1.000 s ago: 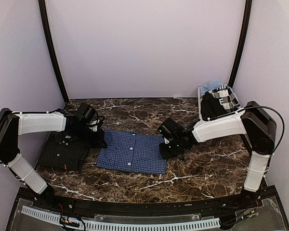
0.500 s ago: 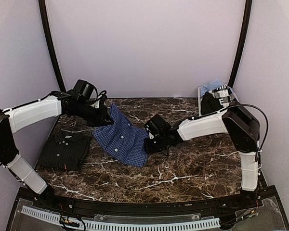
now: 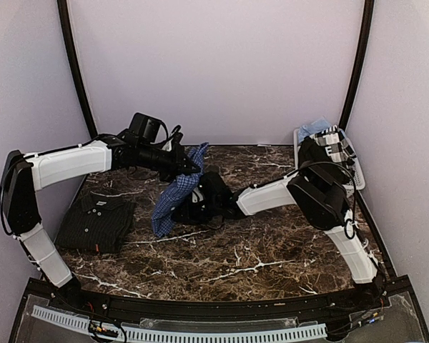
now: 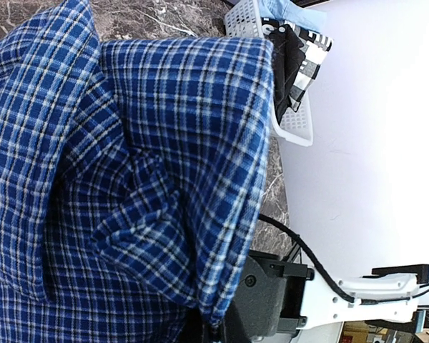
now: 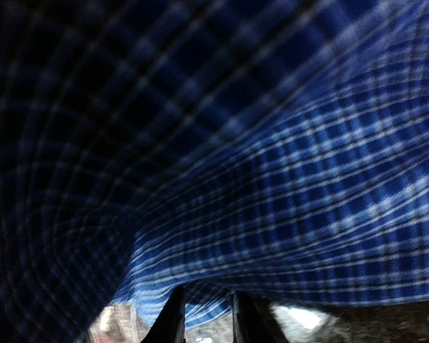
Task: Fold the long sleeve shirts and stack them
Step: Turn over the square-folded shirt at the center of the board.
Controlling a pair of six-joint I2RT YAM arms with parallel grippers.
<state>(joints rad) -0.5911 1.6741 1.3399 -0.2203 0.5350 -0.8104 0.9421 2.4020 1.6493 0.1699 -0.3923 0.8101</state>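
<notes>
Top external — left gripper (image 3: 192, 169) pinches crumpled, hanging checked blue shirt (image 3: 173, 201); right gripper (image 5: 204, 306) — jaw state unclear.

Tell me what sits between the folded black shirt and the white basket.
In the top view, the blue checked shirt hangs there from the left gripper, with the right gripper close against its lower part.

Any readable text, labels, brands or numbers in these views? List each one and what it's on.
No legible whole words in any view.
Orange tag on the black shirt: too small to read.
Blue check shirt, white basket: patterns only, no lettering visible.
Cloth in the basket: white lettering, an "E" among it.
</notes>
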